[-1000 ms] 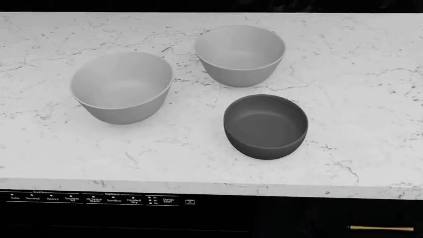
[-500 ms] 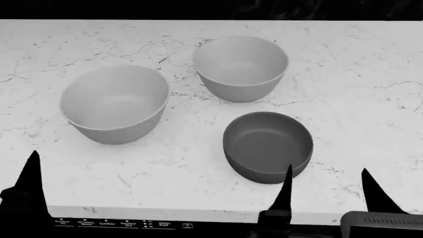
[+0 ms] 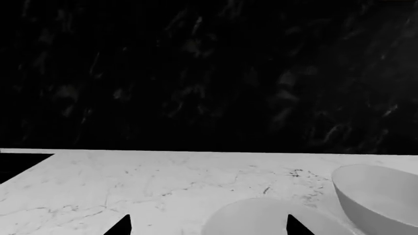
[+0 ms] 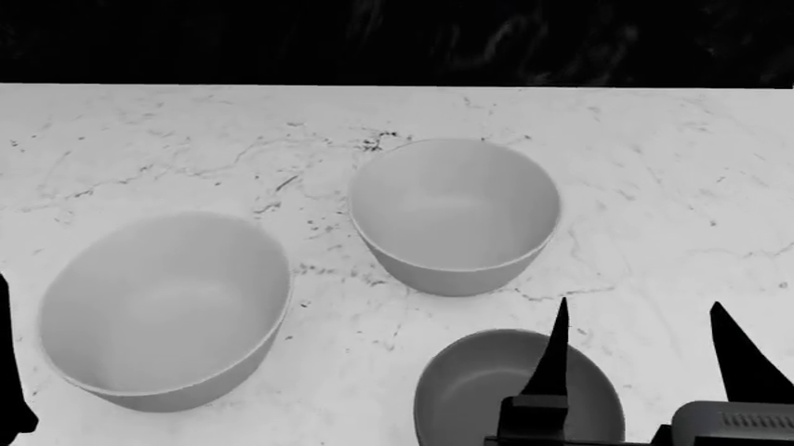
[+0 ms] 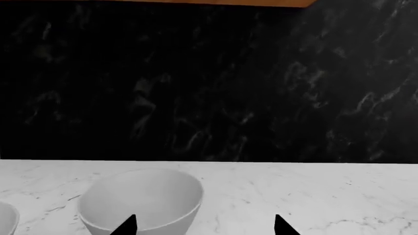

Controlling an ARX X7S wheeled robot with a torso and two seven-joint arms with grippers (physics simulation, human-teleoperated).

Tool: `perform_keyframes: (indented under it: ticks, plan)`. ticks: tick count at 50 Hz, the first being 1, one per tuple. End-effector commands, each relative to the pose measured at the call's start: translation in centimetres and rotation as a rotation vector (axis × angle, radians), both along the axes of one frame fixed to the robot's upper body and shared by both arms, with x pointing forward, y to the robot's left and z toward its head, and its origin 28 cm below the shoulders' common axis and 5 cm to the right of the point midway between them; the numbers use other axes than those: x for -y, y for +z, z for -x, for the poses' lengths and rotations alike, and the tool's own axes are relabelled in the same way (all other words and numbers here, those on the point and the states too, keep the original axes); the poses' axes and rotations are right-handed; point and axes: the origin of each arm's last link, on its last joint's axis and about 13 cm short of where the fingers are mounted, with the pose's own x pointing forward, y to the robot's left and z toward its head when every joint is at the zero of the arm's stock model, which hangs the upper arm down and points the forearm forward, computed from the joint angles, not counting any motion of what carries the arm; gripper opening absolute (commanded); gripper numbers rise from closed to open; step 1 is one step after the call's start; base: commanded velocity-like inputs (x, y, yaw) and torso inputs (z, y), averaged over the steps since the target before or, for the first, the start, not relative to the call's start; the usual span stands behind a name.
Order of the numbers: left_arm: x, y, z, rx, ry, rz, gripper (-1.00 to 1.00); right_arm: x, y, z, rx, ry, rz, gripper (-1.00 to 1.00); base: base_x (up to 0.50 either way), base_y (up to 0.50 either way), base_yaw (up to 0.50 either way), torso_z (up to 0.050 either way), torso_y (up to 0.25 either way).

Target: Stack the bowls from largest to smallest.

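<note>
Three bowls stand on the white marble counter (image 4: 670, 186). The wide light grey bowl (image 4: 162, 311) is at the left, the medium light grey bowl (image 4: 453, 214) is in the middle, and the small dark charcoal bowl (image 4: 478, 395) is at the near edge. My right gripper (image 4: 639, 321) is open, with its left finger over the dark bowl's right side. In the right wrist view (image 5: 203, 224) it is open, and the medium bowl (image 5: 140, 200) stands ahead. My left gripper (image 3: 207, 223) is open with the wide bowl (image 3: 261, 218) between its fingertips and the medium bowl (image 3: 379, 196) beyond.
A black marbled backsplash (image 4: 397, 42) runs along the counter's far edge. A dark sliver of my left arm (image 4: 10, 381) shows at the head view's left border. The counter's left end (image 3: 26, 161) shows in the left wrist view.
The head view has moved closer and the bowls have slid down the picture. My right gripper's fingers have risen over the dark bowl. My left arm has slipped toward the picture's left border.
</note>
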Motion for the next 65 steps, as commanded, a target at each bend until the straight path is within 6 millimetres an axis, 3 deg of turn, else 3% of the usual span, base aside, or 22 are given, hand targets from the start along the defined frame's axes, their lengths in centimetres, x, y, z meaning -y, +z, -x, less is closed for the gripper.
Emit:
perform_keyframes:
  ticks: [1, 11, 18, 21, 25, 27, 28, 31, 34, 39, 45, 52, 65]
  plan:
    - [-0.7, 0.5, 0.4, 0.004, 0.025, -0.015, 1.0, 0.0, 0.3, 0.2, 0.0, 0.006, 0.005, 1.0, 0.41, 0.0, 0.0, 0.0, 0.0]
    - [-1.5, 0.8, 0.7, 0.006, 0.057, -0.024, 1.0, -0.3, 0.9, 0.3, -0.028, 0.046, 0.02, 1.0, 0.12, 0.0, 0.0, 0.0, 0.002]
    - [-2.1, 0.6, 0.7, -0.002, 0.073, -0.016, 1.0, 0.1, 2.4, -1.5, -0.068, 0.067, -0.057, 1.0, 0.0, 0.0, 0.0, 0.0, 0.0]
    - [-2.2, 0.7, 0.9, -0.003, 0.074, -0.019, 1.0, 0.0, 3.2, -2.6, -0.101, 0.113, 0.026, 1.0, 0.0, 0.0, 0.0, 0.0, 0.0]
    - [-2.2, 0.6, 0.8, -0.006, 0.075, -0.021, 1.0, 0.5, 5.1, -5.1, -0.145, 0.106, -0.093, 1.0, 0.0, 0.0, 0.0, 0.0, 0.0]
    - [-2.2, 0.6, 0.9, -0.009, 0.074, -0.023, 1.0, 0.5, 5.7, -5.8, -0.165, 0.118, -0.065, 1.0, 0.0, 0.0, 0.0, 0.0, 0.0]
    - [-2.2, 0.6, 0.9, -0.012, 0.073, -0.026, 1.0, 0.5, 6.4, -7.7, -0.237, 0.127, -0.135, 1.0, 0.0, 0.0, 0.0, 0.0, 0.0]
    - [-2.3, 0.6, 0.9, -0.014, 0.075, -0.03, 1.0, 0.7, 7.6, -10.7, -0.358, 0.15, -0.082, 1.0, 0.0, 0.0, 0.0, 0.0, 0.0]
    - [-2.4, 0.5, 0.9, -0.016, 0.072, -0.029, 1.0, 0.9, 9.1, -12.5, -0.424, 0.162, -0.076, 1.0, 0.0, 0.0, 0.0, 0.0, 0.0]
    - [-1.8, 0.7, 0.9, -0.01, 0.066, -0.072, 1.0, 1.2, 9.5, -16.5, -0.657, 0.136, -0.027, 1.0, 0.0, 0.0, 0.0, 0.0, 0.0]
    - [-1.7, 0.5, 0.7, -0.014, 0.043, -0.059, 1.0, 0.8, 11.0, -19.7, -0.824, 0.139, -0.027, 1.0, 0.0, 0.0, 0.0, 0.0, 0.0]
    - [-2.1, 0.9, 0.9, -0.002, 0.056, -0.05, 1.0, 0.1, 10.0, -21.9, -0.882, 0.093, -0.006, 1.0, 0.0, 0.0, 0.0, 0.0, 0.0]
    - [-2.1, 0.8, 1.0, -0.004, 0.053, -0.054, 1.0, 1.4, 8.0, -22.6, -0.915, -0.001, 0.011, 1.0, 0.0, 0.0, 0.0, 0.0, 0.0]
